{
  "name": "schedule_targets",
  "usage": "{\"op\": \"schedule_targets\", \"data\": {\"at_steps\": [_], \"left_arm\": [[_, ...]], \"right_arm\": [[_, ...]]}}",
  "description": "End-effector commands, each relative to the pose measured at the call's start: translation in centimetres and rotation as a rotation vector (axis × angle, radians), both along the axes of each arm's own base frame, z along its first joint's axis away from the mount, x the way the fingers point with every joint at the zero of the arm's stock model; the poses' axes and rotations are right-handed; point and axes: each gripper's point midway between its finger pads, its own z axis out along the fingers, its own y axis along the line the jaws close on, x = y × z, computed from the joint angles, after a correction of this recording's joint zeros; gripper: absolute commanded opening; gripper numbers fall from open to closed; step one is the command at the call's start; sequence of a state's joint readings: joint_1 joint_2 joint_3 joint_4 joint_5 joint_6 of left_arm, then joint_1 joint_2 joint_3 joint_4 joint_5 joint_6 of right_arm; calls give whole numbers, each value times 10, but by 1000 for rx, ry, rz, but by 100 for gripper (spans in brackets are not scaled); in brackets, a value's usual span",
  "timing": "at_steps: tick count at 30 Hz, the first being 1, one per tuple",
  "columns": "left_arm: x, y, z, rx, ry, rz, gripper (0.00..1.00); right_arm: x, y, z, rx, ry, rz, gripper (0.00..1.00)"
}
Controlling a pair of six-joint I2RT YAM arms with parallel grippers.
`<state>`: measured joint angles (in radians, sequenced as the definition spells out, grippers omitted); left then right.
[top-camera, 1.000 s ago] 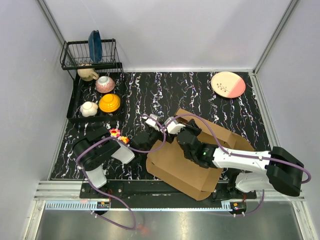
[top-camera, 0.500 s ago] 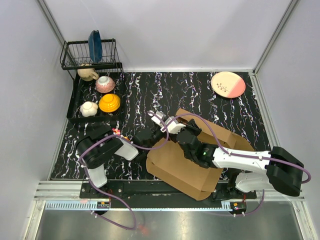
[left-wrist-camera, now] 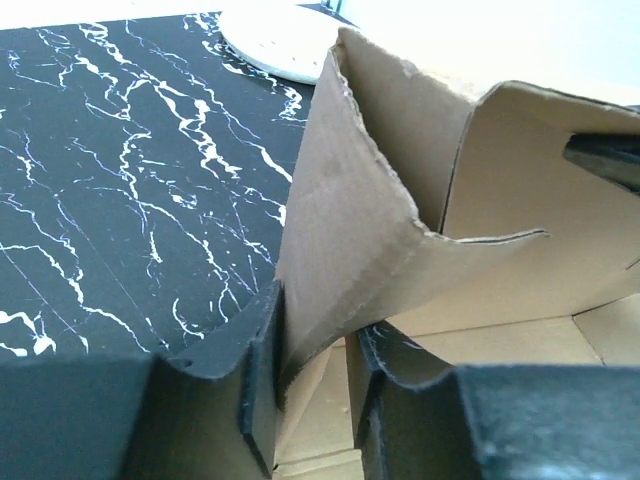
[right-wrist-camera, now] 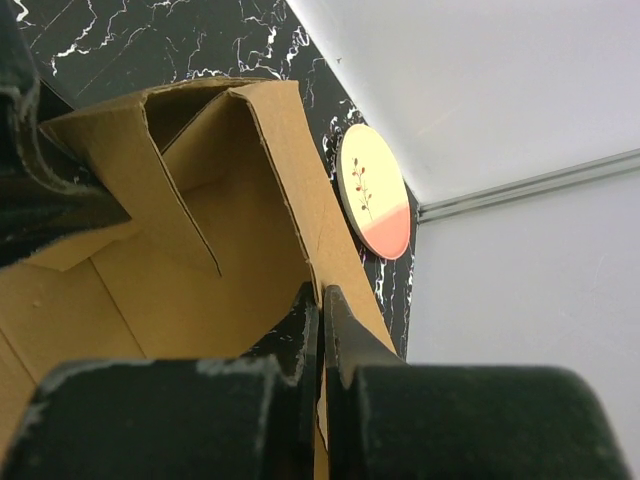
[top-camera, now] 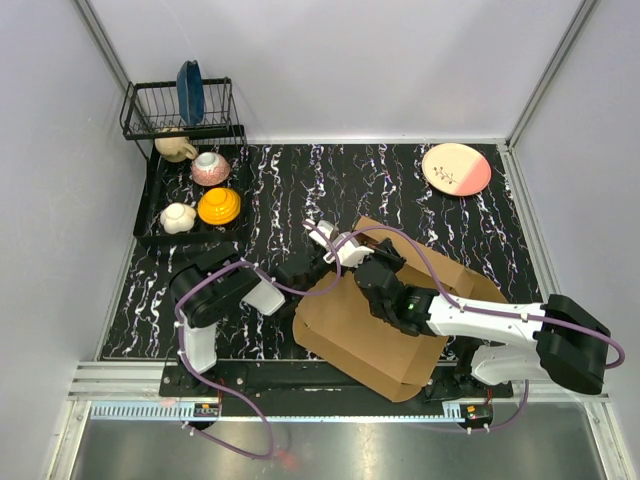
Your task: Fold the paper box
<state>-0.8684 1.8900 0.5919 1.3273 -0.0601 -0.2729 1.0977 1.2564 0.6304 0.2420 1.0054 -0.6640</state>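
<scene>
The paper box (top-camera: 365,335) is brown corrugated cardboard, half raised on the black marble table (top-camera: 300,180), near the front right. My left gripper (top-camera: 333,246) is at its upper left corner. In the left wrist view a standing flap of the box (left-wrist-camera: 350,220) passes between the jaws of this gripper (left-wrist-camera: 315,340), which press it and bend it. My right gripper (top-camera: 384,256) reaches in from the right. In the right wrist view it (right-wrist-camera: 320,310) is shut on the thin edge of a box wall (right-wrist-camera: 290,170).
A pink and cream plate (top-camera: 456,168) lies at the back right. A black tray (top-camera: 150,205) at the left holds a yellow bowl (top-camera: 218,207), a pink bowl (top-camera: 210,168) and cups, with a wire rack (top-camera: 160,105) behind. White walls enclose the table.
My left gripper has moved right onto the box's corner flap and its jaws have narrowed from wide open onto the flap. The right arm has stayed put, still pinching the wall.
</scene>
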Motion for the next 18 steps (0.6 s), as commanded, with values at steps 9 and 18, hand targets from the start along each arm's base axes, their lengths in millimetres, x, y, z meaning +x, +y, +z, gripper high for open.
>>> {"op": "schedule_targets", "data": {"at_steps": [9,18], "left_arm": [[9,7,98,-320,-202,43,33],[-3,4,121,-364,-227,-20,74]], "right_arm": [[-11,24,-30,54,107,118,0],[-11,24,-28,54,101,117,0]]}}
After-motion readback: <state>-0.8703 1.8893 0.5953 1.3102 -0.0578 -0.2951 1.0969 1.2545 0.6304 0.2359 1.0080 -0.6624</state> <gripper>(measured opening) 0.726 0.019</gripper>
